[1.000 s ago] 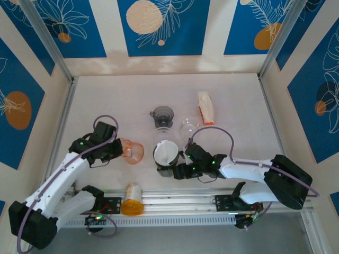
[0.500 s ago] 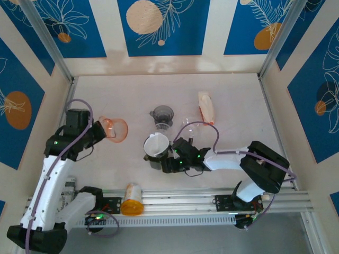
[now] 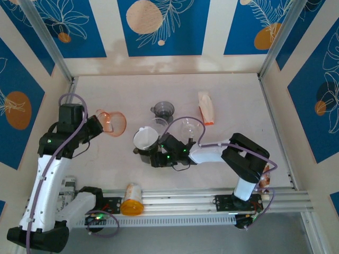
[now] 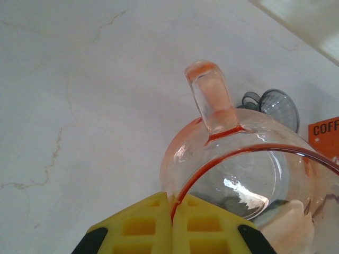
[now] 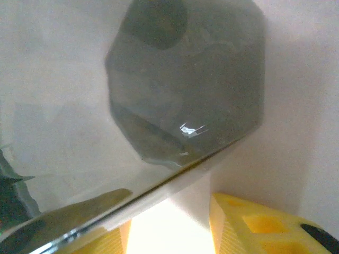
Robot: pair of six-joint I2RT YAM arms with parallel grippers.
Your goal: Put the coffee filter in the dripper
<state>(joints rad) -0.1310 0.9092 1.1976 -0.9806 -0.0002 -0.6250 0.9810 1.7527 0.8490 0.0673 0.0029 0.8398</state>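
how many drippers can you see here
4. An orange dripper in the left pincer, a white-lined dripper in the right pincer, a smoky grey dripper at back centre, a clear dripper right of it. Another clear one may hide between them.

A lab-style robot booth — printed blue panels [image 3: 185, 32] wall the white table [image 3: 233, 95] from nine round to three o'clock, aluminium posts [image 3: 46, 39] at the corners, a mounting rail [image 3: 180, 198] at six.
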